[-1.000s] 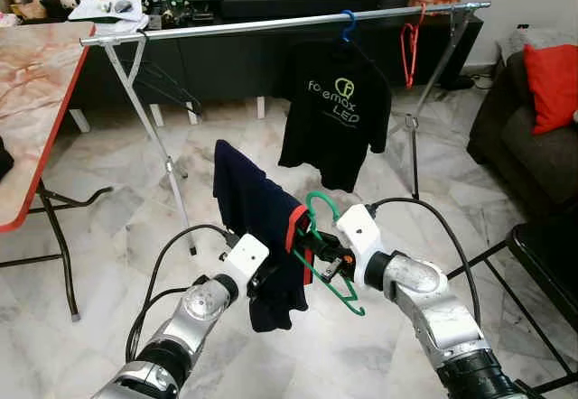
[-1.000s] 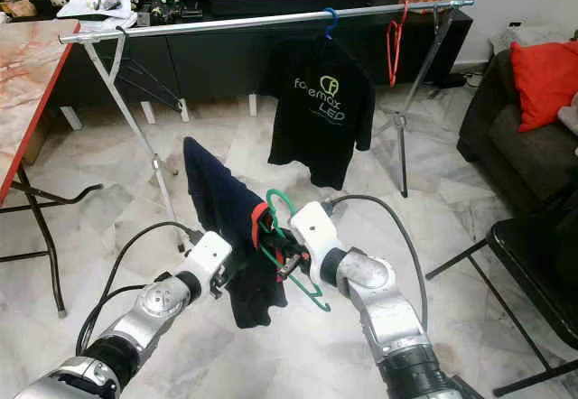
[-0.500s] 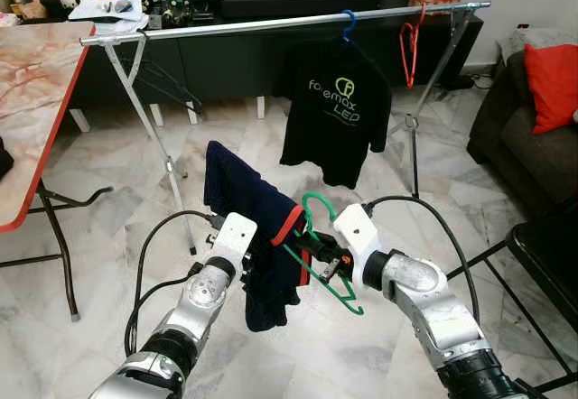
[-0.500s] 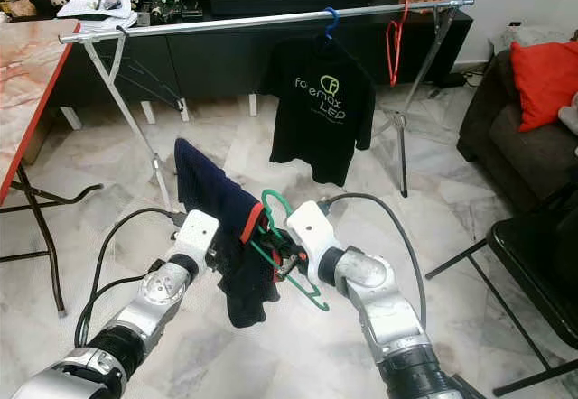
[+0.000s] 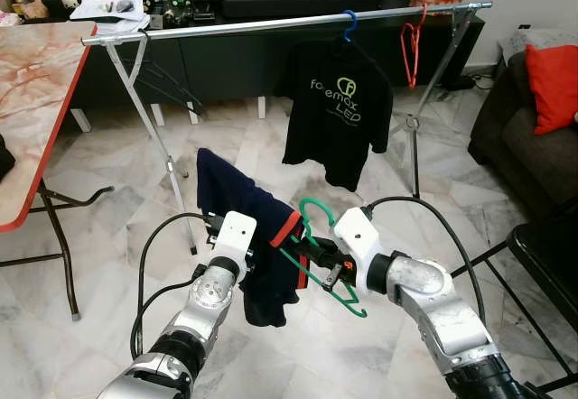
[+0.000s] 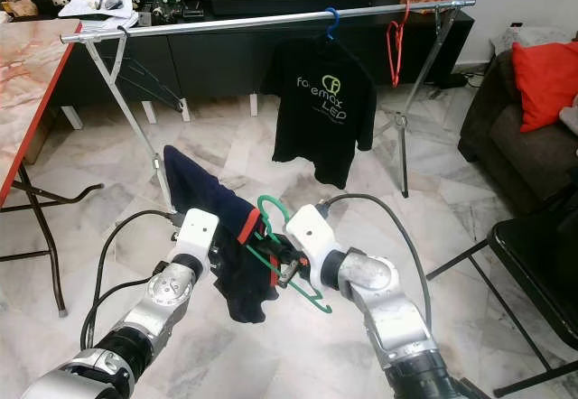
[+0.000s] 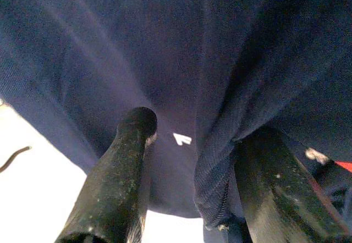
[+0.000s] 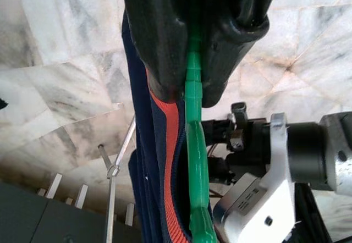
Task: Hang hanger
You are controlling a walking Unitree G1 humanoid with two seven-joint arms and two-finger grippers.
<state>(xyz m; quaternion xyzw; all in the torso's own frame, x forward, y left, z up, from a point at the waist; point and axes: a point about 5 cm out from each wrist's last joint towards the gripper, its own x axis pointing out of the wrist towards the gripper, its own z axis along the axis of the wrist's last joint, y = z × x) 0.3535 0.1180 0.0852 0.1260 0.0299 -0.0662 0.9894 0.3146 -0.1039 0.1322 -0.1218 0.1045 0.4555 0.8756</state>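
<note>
A green hanger (image 5: 318,253) carries a navy shirt with a red collar (image 5: 255,236), held low over the floor in front of me. My right gripper (image 5: 325,262) is shut on the hanger's green bar (image 8: 193,105), just right of the collar. My left gripper (image 7: 198,130) reaches into the shirt from the left. Its fingers (image 7: 118,171) stand apart, with a fold of navy cloth hanging between them. From the head, the cloth hides those fingers past the white wrist block (image 5: 237,235). The silver clothes rail (image 5: 271,23) runs across well beyond and above the hanger.
On the rail hang a black printed T-shirt (image 5: 336,115) on a blue hanger and a bare red hanger (image 5: 411,45). A marble-topped table (image 5: 36,101) is at left, a dark sofa with a red cushion (image 5: 551,78) at right, and a black chair (image 5: 546,255) near my right arm.
My left arm has moved slightly up and to the left, and the shirt's left side has shifted leftward. The right gripper and hanger have shifted slightly left.
</note>
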